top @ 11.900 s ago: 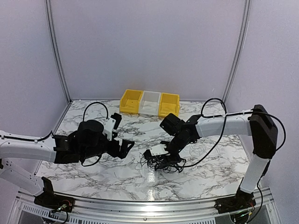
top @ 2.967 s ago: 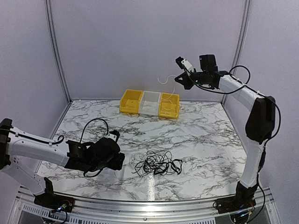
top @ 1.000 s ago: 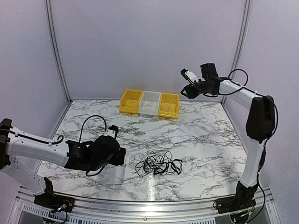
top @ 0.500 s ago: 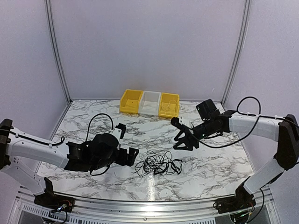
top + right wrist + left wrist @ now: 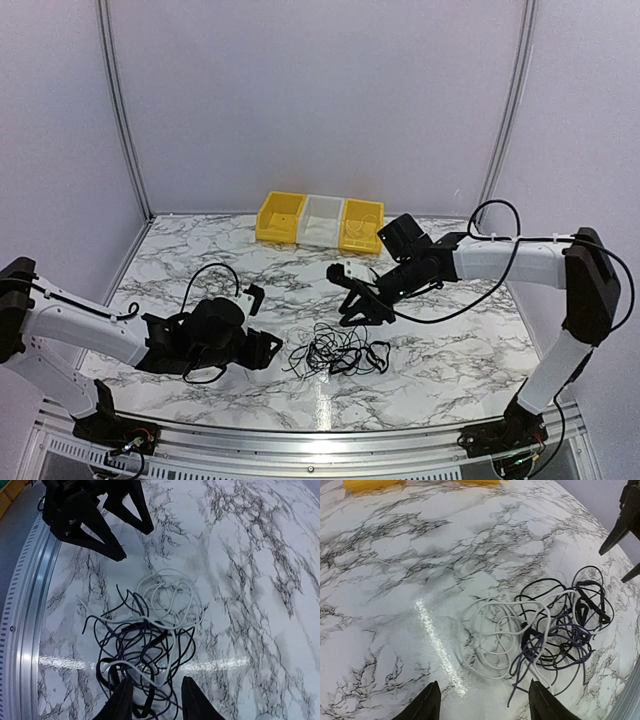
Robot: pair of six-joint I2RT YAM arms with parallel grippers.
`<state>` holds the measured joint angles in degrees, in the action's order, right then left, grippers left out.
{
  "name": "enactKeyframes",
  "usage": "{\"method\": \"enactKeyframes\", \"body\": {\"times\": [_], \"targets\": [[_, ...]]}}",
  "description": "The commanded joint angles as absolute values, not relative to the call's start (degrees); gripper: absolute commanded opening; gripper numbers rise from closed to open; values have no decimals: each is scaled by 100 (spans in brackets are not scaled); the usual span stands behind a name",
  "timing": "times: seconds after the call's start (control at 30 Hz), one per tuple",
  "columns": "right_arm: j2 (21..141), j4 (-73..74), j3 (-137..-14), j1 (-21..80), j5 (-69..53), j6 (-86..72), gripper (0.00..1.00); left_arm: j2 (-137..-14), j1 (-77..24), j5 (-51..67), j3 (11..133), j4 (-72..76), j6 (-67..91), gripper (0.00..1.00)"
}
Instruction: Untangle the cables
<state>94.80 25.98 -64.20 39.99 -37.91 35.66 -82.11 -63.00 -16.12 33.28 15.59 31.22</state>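
The cables (image 5: 335, 352) lie in a loose tangle on the marble table, near the front at the middle. They are thin black and dark purple cords with a few white loops among them. The tangle also shows in the left wrist view (image 5: 555, 642) and the right wrist view (image 5: 145, 645). My left gripper (image 5: 270, 348) is open and empty, low over the table just left of the tangle; the cords lie ahead of its jaws (image 5: 485, 707). My right gripper (image 5: 352, 302) is open and empty, just behind and above the tangle, which lies under its jaws (image 5: 156, 705).
Three small bins stand in a row at the back: a yellow bin (image 5: 281, 217), a white bin (image 5: 322, 220) and a yellow bin (image 5: 362, 225). The metal rail of the table's front edge (image 5: 25, 610) runs close to the tangle.
My right arm has come down from high at the back right and now hangs just behind the tangle. My left gripper has edged right toward the cables. The tangle has not moved.
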Motion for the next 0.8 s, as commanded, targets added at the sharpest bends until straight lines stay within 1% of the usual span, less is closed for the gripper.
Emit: {"method": "enactKeyframes", "body": {"times": [0.0, 0.03, 0.13, 0.2, 0.43, 0.63, 0.67, 0.73, 0.77], "targets": [[10221, 2521, -7282, 4357, -3472, 3740, 32, -8198, -5891, -1420, 3174, 1644, 3913, 60], [10427, 2554, -7492, 4420, -3463, 3702, 31, -8290, -5814, -1329, 3242, 1659, 3896, 59], [10855, 2553, -7948, 4504, -3660, 3484, 30, -8612, -5617, -847, 3443, 1731, 3617, 57], [11025, 2578, -8089, 4524, -3700, 3391, 30, -8808, -5496, -490, 3561, 1740, 3480, 52], [10998, 2411, -7949, 4535, -3597, 3243, 32, -9427, -5206, 276, 3775, 1789, 3394, 45], [11162, 2431, -8051, 4534, -3671, 3158, 34, -9835, -5167, 638, 3988, 2058, 3216, 29], [11190, 2434, -8079, 4535, -3681, 3135, 34, -9895, -5168, 617, 4039, 2091, 3190, 24], [11242, 2439, -8131, 4534, -3683, 3113, 34, -9939, -5159, 556, 4129, 2100, 3120, 9], [11242, 2460, -8148, 4534, -3683, 3108, 34, -9899, -5164, 512, 4145, 2101, 3087, 3]]}}
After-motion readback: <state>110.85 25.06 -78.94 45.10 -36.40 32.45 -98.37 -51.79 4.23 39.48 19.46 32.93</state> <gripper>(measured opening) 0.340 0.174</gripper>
